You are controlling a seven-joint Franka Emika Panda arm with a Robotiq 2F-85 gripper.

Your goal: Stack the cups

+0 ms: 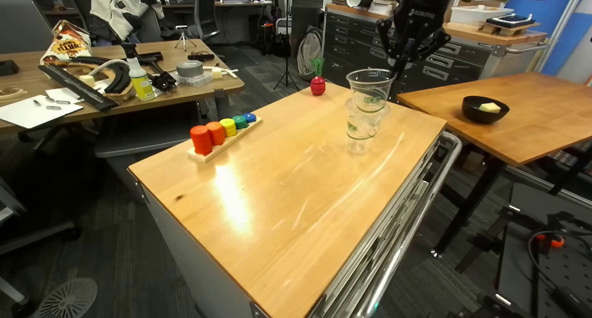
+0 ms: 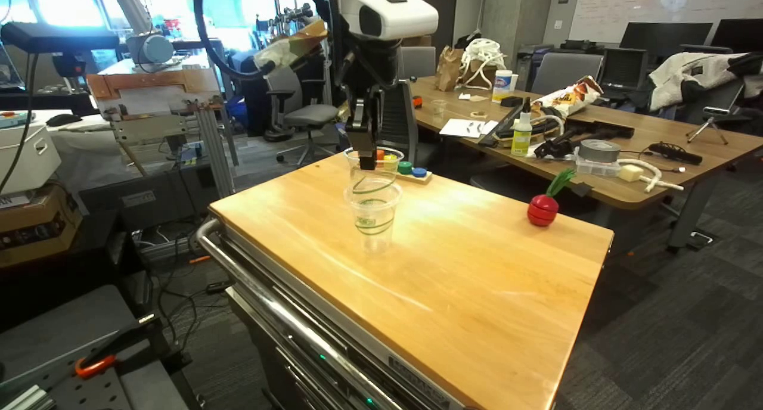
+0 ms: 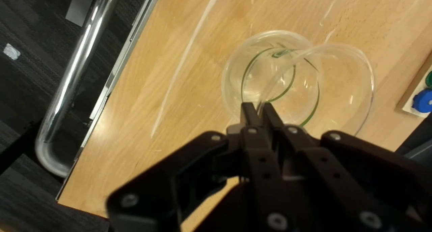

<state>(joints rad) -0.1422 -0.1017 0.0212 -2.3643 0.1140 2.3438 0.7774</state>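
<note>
My gripper is shut on the near rim of an upper clear cup [image 1: 370, 84]; the rim passes between the fingertips [image 3: 259, 109]. The gripper shows at the cup's rim in both exterior views [image 1: 395, 77] [image 2: 368, 160]. A lower clear cup [image 1: 360, 131] [image 2: 374, 225] stands upright on the wooden top. The upper cup's lower part overlaps the lower cup's mouth in both exterior views and looks partly inside it; how deep is hard to tell. In the wrist view the upper rim [image 3: 370, 80] lies offset from the lower cup [image 3: 236, 56]. A third cup cannot be told apart.
A wooden peg board with coloured discs [image 1: 229, 128] and a red radish toy [image 1: 318, 85] stand on the cart top [image 1: 286, 193]. A metal handle [image 1: 411, 244] runs along one edge. A black bowl [image 1: 483, 117] with a pale block sits on a side table.
</note>
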